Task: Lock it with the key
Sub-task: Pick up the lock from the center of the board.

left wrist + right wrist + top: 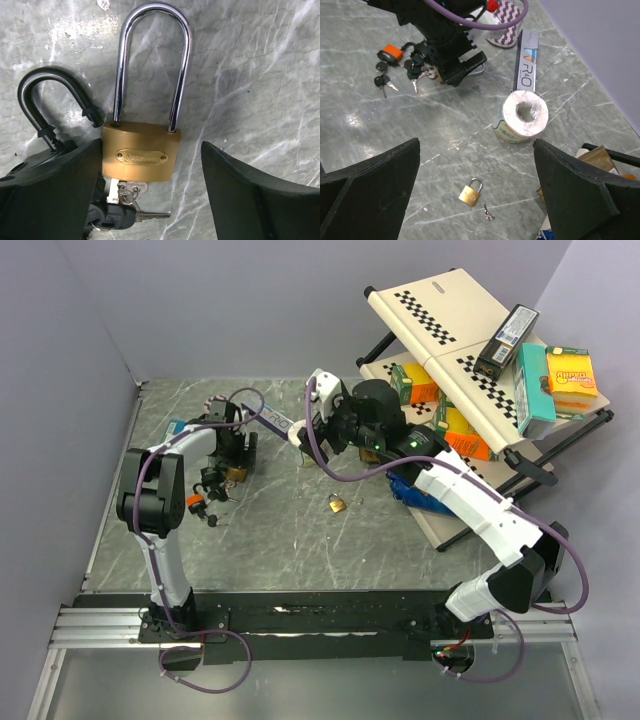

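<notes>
In the left wrist view a brass padlock (141,157) with a long chrome shackle lies flat on the marble table. A small bunch of keys (131,192) sits at its underside. My left gripper (150,145) is open and straddles the lock body: the left finger (55,190) is against the body and the right finger (260,195) stands well clear. From above, this gripper (232,462) is at the table's left. My right gripper (476,150) hangs open, high over a small brass padlock (470,192) with a loose key (488,214) beside it.
A black padlock (45,100) lies just left of the long-shackle lock. An orange padlock (390,52) and more keys (382,82) lie nearby. A paper roll (521,117) and a narrow box (527,60) sit further back. A folding rack with boxes (480,360) fills the right side.
</notes>
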You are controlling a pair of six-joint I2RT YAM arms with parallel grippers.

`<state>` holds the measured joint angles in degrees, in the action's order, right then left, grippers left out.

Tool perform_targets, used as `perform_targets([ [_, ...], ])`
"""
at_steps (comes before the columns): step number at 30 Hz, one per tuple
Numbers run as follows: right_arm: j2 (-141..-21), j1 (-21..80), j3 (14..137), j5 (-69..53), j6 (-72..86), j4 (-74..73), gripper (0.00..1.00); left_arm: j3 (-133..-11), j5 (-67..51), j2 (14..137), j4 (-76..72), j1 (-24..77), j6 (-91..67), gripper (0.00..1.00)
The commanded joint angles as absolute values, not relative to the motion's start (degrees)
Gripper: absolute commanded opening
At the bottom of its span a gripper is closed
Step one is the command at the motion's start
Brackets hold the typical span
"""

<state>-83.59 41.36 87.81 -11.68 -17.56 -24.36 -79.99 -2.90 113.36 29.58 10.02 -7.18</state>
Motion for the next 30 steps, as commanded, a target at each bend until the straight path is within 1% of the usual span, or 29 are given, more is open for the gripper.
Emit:
perform_targets([
  [1,-80.68,41.48,89.03,-14.15,-15.64,-24.25,1.00,-79.28,-2.64,113.91,27.86,10.90,-8.96,0.81],
  [7,-80.95,41.05,88.15,-10.90,-12.75,-23.47,1.00,-75.24,-0.18,113.90,27.69,12.92,-12.38,0.81],
  [8,-81.30,41.13,88.24,-11.07,-12.48,-23.47,1.00,-74.97,-0.18,114.60,27.77,13.01,-12.91,0.83],
  [13,-81.74,41.05,88.42,-9.67,-10.20,-23.12,1.00,-75.59,2.90,116.98,27.95,13.01,-15.29,0.83],
  [19,-82.88,41.13,87.27,-7.12,-5.38,-24.25,1.00,-77.96,0.44,117.42,29.97,12.92,-17.31,0.73],
  [22,-84.02,41.04,87.54,-5.98,-2.74,-25.40,1.00,-79.19,-0.87,117.60,30.76,12.92,-17.40,0.57],
  [23,-84.28,41.04,87.71,-5.80,-2.20,-25.49,1.00,-79.45,-0.62,117.68,30.85,12.92,-17.49,0.45],
  [24,-84.55,41.13,88.06,-5.45,-1.41,-25.75,1.00,-79.63,-0.27,117.77,30.68,12.83,-17.58,0.41],
  [25,-85.16,41.13,88.41,-4.67,-0.97,-26.36,1.00,-79.72,-0.18,117.60,30.59,12.75,-17.93,0.34],
  [27,-85.69,41.04,89.20,-3.87,-0.18,-26.72,1.00,-78.93,-0.35,116.55,30.15,12.48,-18.80,0.29],
  [28,-85.95,41.04,89.38,-3.52,-0.18,-26.89,1.00,-78.75,-1.22,114.72,30.49,12.48,-19.16,0.23],
  [29,-86.04,41.13,89.38,-3.25,1.13,-26.98,1.00,-78.75,-2.01,113.65,30.85,12.48,-19.60,0.20],
  [30,-85.96,41.05,89.12,-2.99,2.88,-26.72,1.00,-78.66,-2.89,110.51,31.20,12.39,-20.73,0.14],
])
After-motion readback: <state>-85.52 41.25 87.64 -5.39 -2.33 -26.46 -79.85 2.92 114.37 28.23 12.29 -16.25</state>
